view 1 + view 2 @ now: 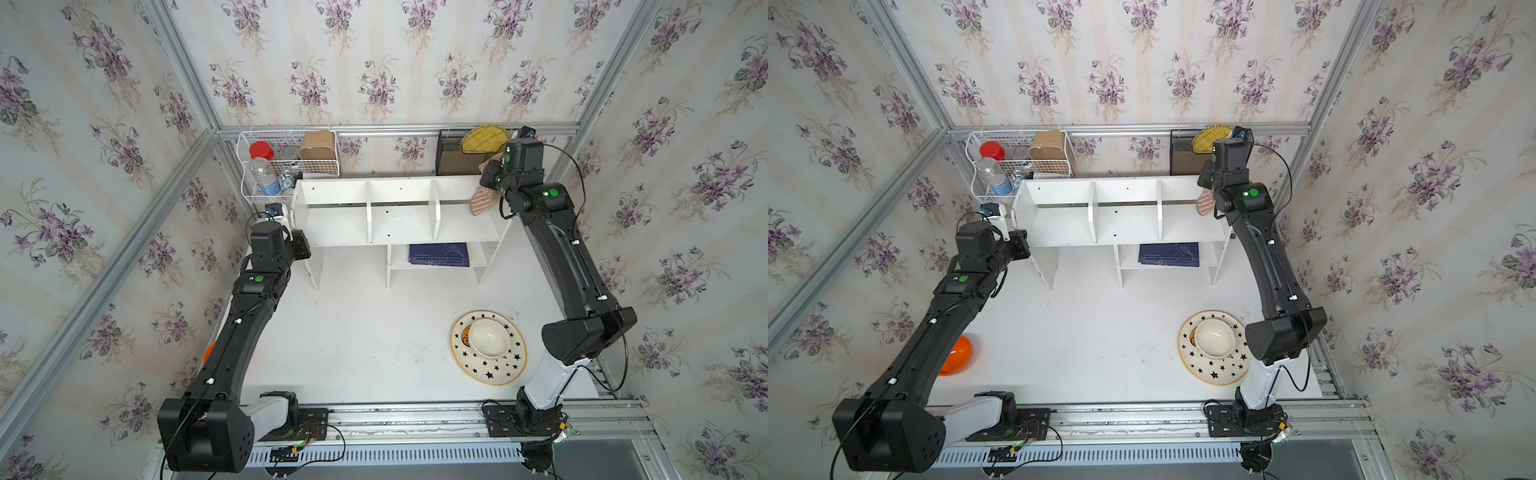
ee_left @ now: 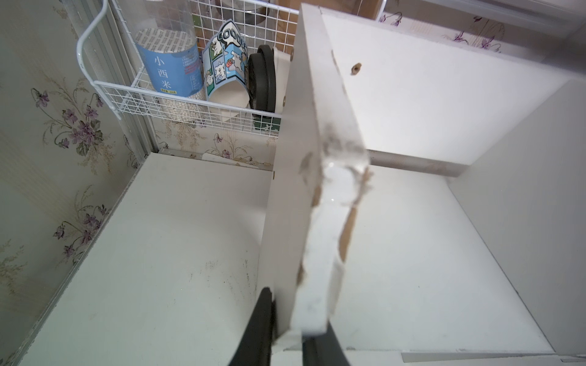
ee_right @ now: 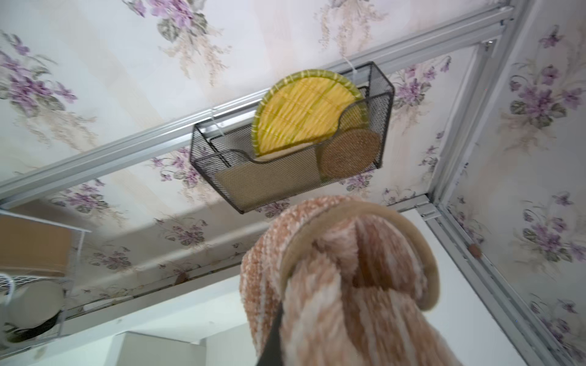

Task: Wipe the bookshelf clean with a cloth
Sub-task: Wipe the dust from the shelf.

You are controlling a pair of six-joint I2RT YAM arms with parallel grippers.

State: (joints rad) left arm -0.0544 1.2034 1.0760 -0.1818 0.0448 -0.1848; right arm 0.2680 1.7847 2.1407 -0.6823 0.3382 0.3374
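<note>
The white bookshelf (image 1: pixel 399 224) (image 1: pixel 1125 226) stands against the back wall in both top views. My left gripper (image 1: pixel 296 232) (image 2: pixel 295 329) is shut on the front edge of its left side panel (image 2: pixel 304 158), one black finger on each face. The tan-brown striped cloth (image 1: pixel 482 200) (image 1: pixel 1205 203) hangs bunched from my right gripper (image 1: pixel 490 176) (image 3: pixel 317 345), which is shut on it above the shelf's right end. In the right wrist view the cloth (image 3: pixel 348 285) covers the jaws except for one dark finger (image 3: pixel 272 332).
A white wire basket (image 1: pixel 286 166) with jars hangs behind the shelf's left end. A black mesh rack (image 1: pixel 455 160) with woven mats hangs behind its right end. A blue book (image 1: pixel 438 254) lies on the lower shelf. A star-patterned plate (image 1: pixel 505 370) with a bowl sits front right, an orange bowl (image 1: pixel 957 355) front left.
</note>
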